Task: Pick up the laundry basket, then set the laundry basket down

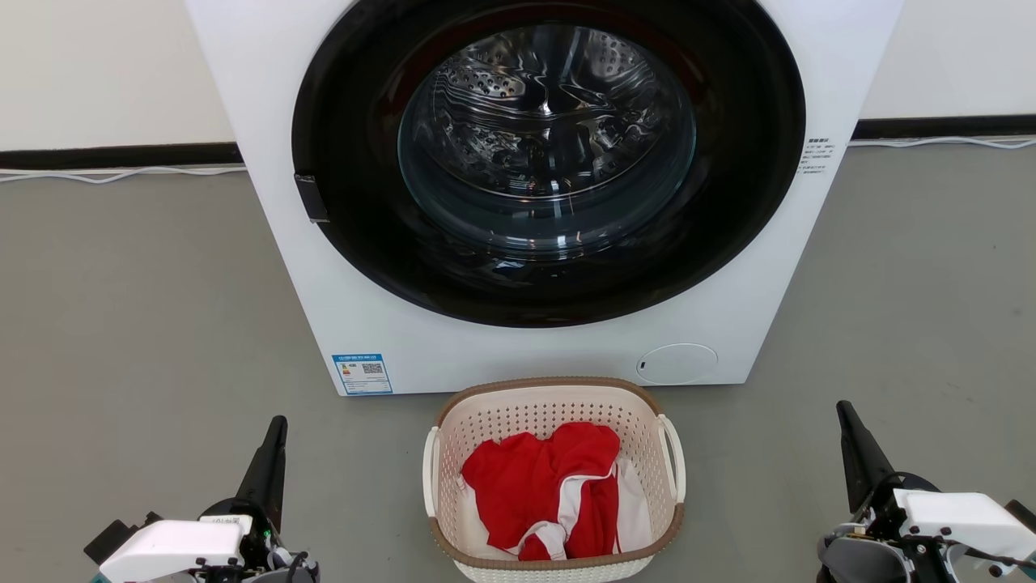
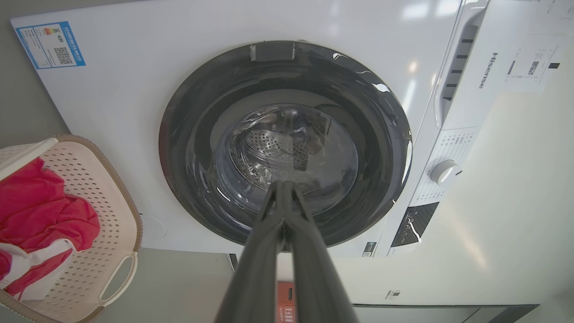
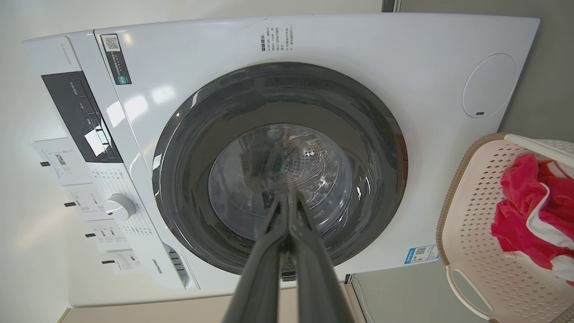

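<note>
Floor (image 1: pixel 121 324) holds laundry basket (image 1: pixel 550 381) between left end effector (image 1: pixel 278 423) and right end effector (image 1: pixel 842 407) (both seemingly closed).

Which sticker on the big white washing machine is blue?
The rectangular blue-edged sticker at its front's lower left corner; the upper right label is just grey print.

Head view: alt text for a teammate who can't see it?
A cream laundry basket holding red and white clothes sits on the grey floor before a white washing machine. The left claw and right claw flank it, shut and empty.
</note>
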Robot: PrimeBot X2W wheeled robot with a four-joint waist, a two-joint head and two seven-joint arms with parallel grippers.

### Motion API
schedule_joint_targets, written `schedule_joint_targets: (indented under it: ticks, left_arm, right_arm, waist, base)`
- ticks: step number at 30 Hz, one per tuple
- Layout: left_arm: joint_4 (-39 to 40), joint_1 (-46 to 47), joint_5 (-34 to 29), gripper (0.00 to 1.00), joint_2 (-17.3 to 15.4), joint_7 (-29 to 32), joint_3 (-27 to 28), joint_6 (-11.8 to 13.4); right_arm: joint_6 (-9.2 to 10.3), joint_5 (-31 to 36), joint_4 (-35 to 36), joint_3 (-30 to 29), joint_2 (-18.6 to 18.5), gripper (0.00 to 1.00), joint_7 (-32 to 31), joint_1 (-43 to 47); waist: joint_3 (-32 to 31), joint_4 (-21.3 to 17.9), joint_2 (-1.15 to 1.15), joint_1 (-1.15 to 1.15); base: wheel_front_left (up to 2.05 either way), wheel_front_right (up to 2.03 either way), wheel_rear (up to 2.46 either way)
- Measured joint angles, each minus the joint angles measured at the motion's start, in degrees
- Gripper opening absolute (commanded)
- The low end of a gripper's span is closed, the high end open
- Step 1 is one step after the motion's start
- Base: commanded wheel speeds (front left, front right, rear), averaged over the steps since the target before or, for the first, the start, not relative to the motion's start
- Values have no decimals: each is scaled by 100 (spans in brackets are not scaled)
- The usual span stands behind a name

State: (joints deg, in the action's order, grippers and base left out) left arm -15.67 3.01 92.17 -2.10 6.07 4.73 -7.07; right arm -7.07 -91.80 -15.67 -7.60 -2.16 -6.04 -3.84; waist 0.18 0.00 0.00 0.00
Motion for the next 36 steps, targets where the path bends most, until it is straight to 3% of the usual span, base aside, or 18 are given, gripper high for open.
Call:
schedule_joint_targets:
  ticks: [36]
  left_arm:
    - [0,0,0,0,0,0,0,0]
  right_arm:
    - [0,0,0,0,-1,0,-1,0]
  waist:
    - [0,0,0,0]
  base:
    - [0,0,0]
